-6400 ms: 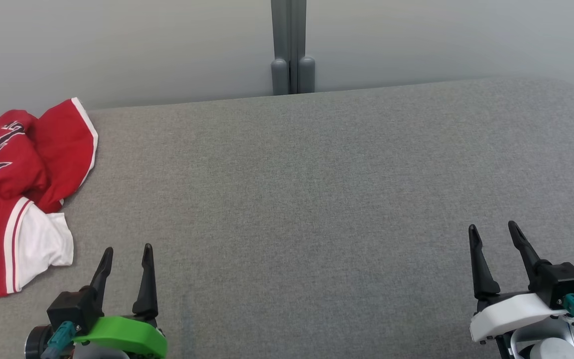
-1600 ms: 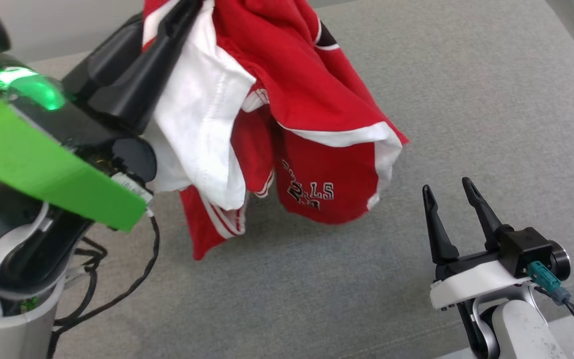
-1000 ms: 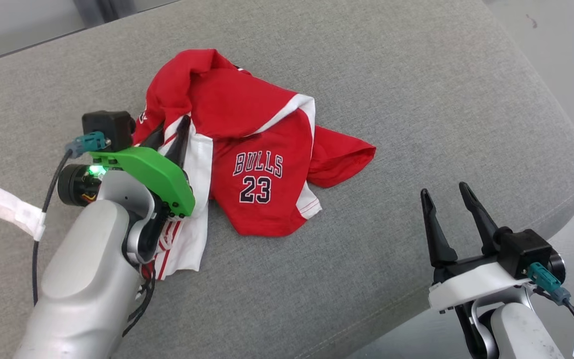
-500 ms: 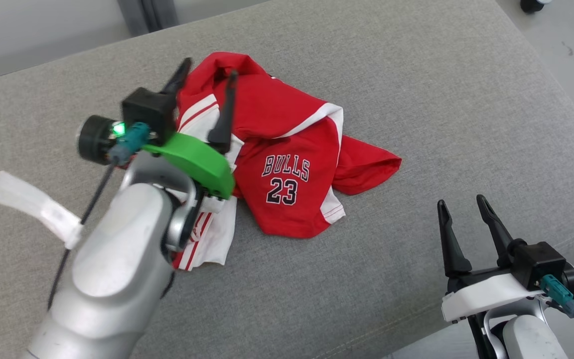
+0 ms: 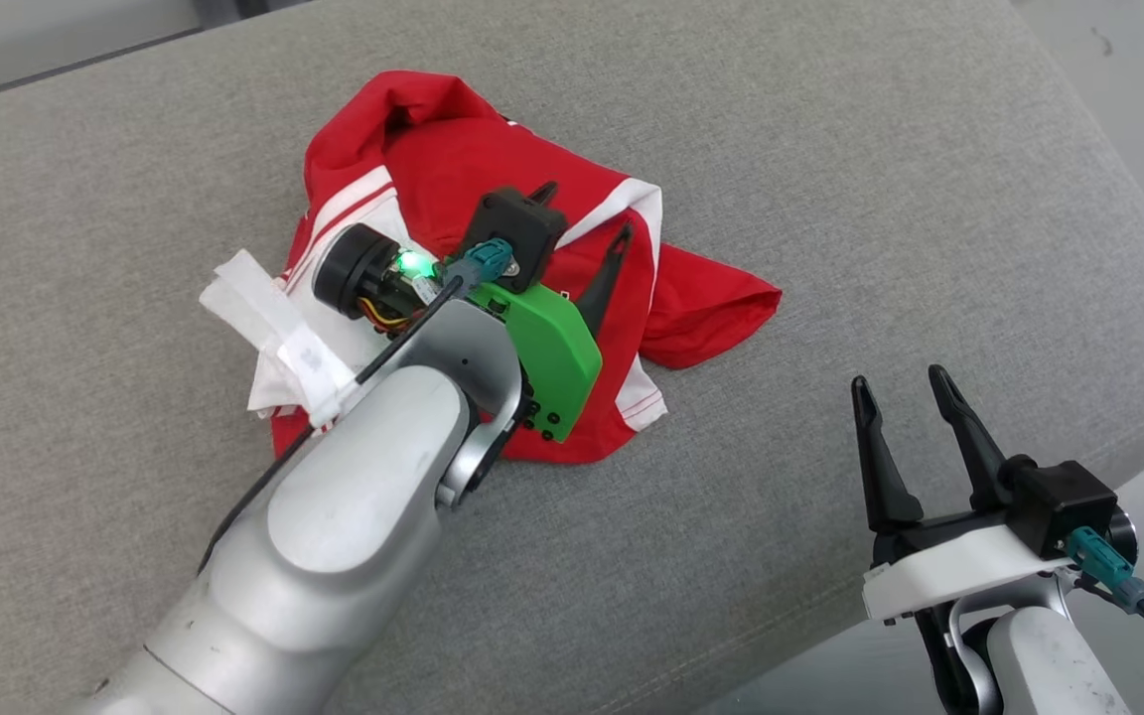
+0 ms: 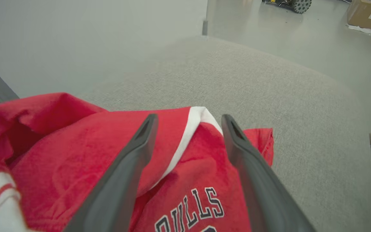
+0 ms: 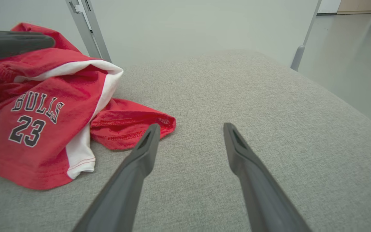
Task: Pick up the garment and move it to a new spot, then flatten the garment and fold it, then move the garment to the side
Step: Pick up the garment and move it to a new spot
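The crumpled red garment [image 5: 453, 159] lies on the grey cushion [image 5: 880, 149], toward 11 o'clock from the middle of the head view. Its "BULLS 23" print faces up. The left gripper [image 5: 584, 209] is over it, fingers aimed at 1 o'clock, jaws spread wide and gripping nothing; whether they touch the cloth is unclear. The right gripper [image 5: 899, 377] sits at 4 o'clock, well apart from the cloth, jaws spread and empty.

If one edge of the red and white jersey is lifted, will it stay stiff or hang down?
Probably limp: the red and white jersey lies crumpled in soft folds. On the grey fabric cushion, a push likely bunches it.
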Robot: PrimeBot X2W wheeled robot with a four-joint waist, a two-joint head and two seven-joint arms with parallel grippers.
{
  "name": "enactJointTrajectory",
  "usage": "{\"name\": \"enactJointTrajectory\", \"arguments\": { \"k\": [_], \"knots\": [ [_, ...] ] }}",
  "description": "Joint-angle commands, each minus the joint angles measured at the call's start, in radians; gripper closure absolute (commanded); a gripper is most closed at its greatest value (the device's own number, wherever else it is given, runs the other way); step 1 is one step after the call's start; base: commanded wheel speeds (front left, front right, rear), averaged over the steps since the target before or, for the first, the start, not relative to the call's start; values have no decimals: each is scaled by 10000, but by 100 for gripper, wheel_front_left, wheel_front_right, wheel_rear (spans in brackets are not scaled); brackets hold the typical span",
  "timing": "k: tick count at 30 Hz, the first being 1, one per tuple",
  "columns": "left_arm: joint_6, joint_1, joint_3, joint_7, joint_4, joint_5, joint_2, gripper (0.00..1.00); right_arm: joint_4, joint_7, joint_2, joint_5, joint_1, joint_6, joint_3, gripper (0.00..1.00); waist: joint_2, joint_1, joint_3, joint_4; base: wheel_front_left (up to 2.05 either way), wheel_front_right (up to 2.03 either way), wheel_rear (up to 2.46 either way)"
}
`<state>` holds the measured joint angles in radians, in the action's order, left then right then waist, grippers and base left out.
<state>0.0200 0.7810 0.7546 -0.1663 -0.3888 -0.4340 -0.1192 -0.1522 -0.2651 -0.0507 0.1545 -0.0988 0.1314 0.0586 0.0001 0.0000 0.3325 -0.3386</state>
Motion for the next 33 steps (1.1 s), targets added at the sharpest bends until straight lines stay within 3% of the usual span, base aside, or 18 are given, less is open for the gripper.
{"name": "enactJointTrajectory", "arguments": {
  "k": [1,7,8,9,10,17,24,27,31,33],
  "knots": [
    [-81,225,64,-95,-294,50,-74,0,-9,12,-1,56,-111,-14,0,0,-1,0,255,-244,0,0,0],
    [13,889,369,-249,-1925,548,-150,0,-25,12,-2,215,-151,-14,26,0,-1,0,354,-341,0,0,0],
    [62,956,420,-273,-2237,609,-135,15,-34,12,-2,242,-152,-14,47,0,-1,0,340,-349,0,0,0],
    [93,989,438,-275,-2439,626,-103,67,-46,12,-2,271,-151,-14,65,0,-1,0,325,-354,0,0,0],
    [107,1068,506,-247,-2675,723,-92,100,-62,12,0,280,-172,-14,78,0,-1,0,299,-361,0,0,0],
    [-81,1152,207,720,-2532,131,354,100,-121,12,0,157,61,-14,-60,0,-1,0,-45,-207,0,0,0],
    [-279,1075,-688,1649,155,-1439,618,100,-222,12,-3,-105,369,-14,-250,0,-1,0,-538,252,0,0,0],
    [-382,703,-1213,1806,1584,-2654,655,100,-222,12,-2,-202,430,-14,-225,0,-1,0,-746,420,0,0,0],
    [-97,415,-1805,2002,3119,-3459,631,100,-234,12,-3,-291,525,-14,-281,0,-1,0,-940,617,0,0,0],
    [159,271,-2110,1940,3783,-3482,250,100,-214,12,-3,-348,595,-14,-332,0,-1,0,-1029,716,0,0,0]
  ]
}}
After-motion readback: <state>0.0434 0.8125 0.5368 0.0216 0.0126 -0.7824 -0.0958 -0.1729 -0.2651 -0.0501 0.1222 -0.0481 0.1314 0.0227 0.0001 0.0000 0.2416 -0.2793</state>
